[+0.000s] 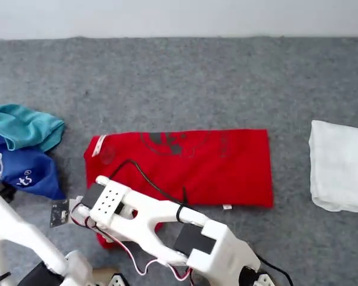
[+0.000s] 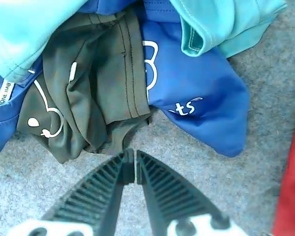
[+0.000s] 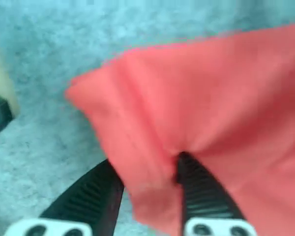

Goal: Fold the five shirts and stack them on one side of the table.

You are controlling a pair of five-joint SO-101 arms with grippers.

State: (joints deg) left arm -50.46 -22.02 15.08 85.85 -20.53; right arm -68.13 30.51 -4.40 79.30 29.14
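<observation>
A red shirt (image 1: 191, 164) lies folded in half lengthwise in the middle of the grey carpeted table. My right arm (image 1: 167, 220) stretches over its near left corner. My right gripper (image 3: 146, 162) is closing on a raised fold of the red shirt (image 3: 211, 108). At the far left is a loose pile: a teal shirt (image 1: 24, 125), a blue shirt (image 1: 27, 170) and an olive shirt (image 2: 88, 98) tucked between them. My left gripper (image 2: 135, 167) is shut and holds nothing, just short of the olive shirt's hem. A folded white shirt (image 1: 340, 167) sits at the right.
Bare grey carpet (image 1: 185, 83) runs across the far half of the table, up to a pale wall. More bare carpet separates the red shirt from the white one. My left arm (image 1: 12, 232) stands at the near left corner.
</observation>
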